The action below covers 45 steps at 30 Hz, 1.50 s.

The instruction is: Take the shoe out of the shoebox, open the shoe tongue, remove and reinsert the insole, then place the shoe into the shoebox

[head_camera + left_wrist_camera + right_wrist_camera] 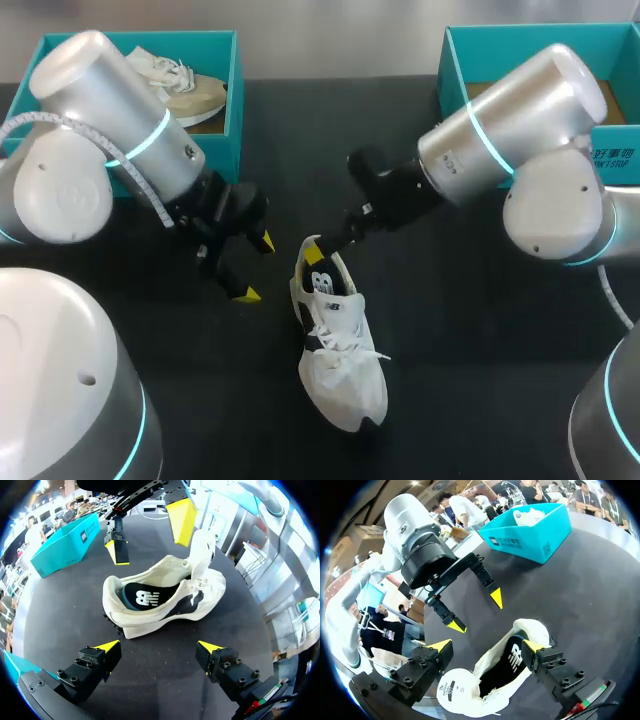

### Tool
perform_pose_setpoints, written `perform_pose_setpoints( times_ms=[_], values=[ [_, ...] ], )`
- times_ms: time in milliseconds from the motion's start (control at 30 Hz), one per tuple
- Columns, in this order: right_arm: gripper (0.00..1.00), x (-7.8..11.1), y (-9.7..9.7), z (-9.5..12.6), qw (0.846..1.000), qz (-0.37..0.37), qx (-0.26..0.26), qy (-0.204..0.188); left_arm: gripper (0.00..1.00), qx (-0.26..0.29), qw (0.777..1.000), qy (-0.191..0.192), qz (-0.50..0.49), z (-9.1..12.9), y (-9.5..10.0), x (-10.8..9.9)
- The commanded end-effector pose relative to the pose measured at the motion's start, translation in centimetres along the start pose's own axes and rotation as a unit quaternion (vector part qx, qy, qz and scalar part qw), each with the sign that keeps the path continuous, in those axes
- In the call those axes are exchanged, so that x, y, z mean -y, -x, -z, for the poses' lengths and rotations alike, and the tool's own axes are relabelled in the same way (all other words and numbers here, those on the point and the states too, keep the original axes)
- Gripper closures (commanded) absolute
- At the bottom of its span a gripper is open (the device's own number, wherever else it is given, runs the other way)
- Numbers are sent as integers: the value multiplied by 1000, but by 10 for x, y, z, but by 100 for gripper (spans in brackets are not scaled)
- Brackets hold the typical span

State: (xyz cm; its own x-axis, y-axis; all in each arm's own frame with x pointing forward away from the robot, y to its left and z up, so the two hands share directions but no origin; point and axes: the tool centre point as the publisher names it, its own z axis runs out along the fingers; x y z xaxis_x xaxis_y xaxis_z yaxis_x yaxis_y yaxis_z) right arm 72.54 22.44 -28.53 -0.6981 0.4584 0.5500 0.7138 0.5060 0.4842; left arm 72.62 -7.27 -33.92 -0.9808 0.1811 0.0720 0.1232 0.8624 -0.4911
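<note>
Far left: open teal cardboard shoebox (233,110) at the table's back edge, holding a beige and white lace-up shoe (190,92). Next: left silver arm (110,100), entering from the left and angled down toward the middle. Its claw, the left gripper (159,646), hangs over the black tabletop (480,330) with its yellow-tipped fingers spread wide and nothing between them; it sits just beside the sneaker, clear of it. Centre: white mesh sneaker with black side panel (340,370), out of either box, resting on the tabletop between the two grippers, heel toward the boxes and toe toward the robot, laces loose, tongue raised, black insole (135,592) visible inside the opening. Next: right gripper (486,645), positioned over the heel end of the sneaker, fingers apart and straddling the opening; one yellow tip stands close by the collar, contact not discernible, and the other stands off the shoe. Right: right silver arm (510,130), entering from the right. Far right: second teal cardboard shoebox (455,60), largely hidden behind that arm, contents not discernible.
</note>
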Motion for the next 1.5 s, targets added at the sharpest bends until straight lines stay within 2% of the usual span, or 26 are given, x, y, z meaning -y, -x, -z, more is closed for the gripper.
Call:
perform_pose_setpoints(
  times_ms=[33,367,600,933,1167,1300,1367,1400,1433,1467,1500],
  values=[
    [13,-12,0,2,999,-5,18,-35,0,-24,1000,-7,-11,31,1,-7],
    [8,-33,7,8,995,-32,61,-78,0,-44,998,7,-42,86,11,-26],
    [9,-50,5,10,989,-46,87,-107,0,-52,997,21,-55,125,18,-41],
    [6,-76,17,22,980,-55,102,-164,0,-67,995,26,-66,163,24,-53],
    [10,-90,21,30,958,-89,182,-203,0,-73,994,33,-69,187,29,-59],
    [9,-94,17,32,950,-103,210,-206,0,-74,995,28,-64,200,33,-67],
    [11,-94,14,32,946,-115,226,-201,0,-73,995,27,-63,208,36,-71],
    [16,-92,12,32,945,-118,230,-201,0,-72,995,26,-63,213,37,-73],
    [24,-91,10,30,942,-125,238,-203,0,-66,996,30,-60,216,39,-75],
    [49,-89,8,29,939,-130,246,-202,0,-66,996,30,-59,221,42,-78],
    [52,-87,5,28,938,-133,247,-203,0,-64,996,32,-60,226,43,-80]
  ],
)
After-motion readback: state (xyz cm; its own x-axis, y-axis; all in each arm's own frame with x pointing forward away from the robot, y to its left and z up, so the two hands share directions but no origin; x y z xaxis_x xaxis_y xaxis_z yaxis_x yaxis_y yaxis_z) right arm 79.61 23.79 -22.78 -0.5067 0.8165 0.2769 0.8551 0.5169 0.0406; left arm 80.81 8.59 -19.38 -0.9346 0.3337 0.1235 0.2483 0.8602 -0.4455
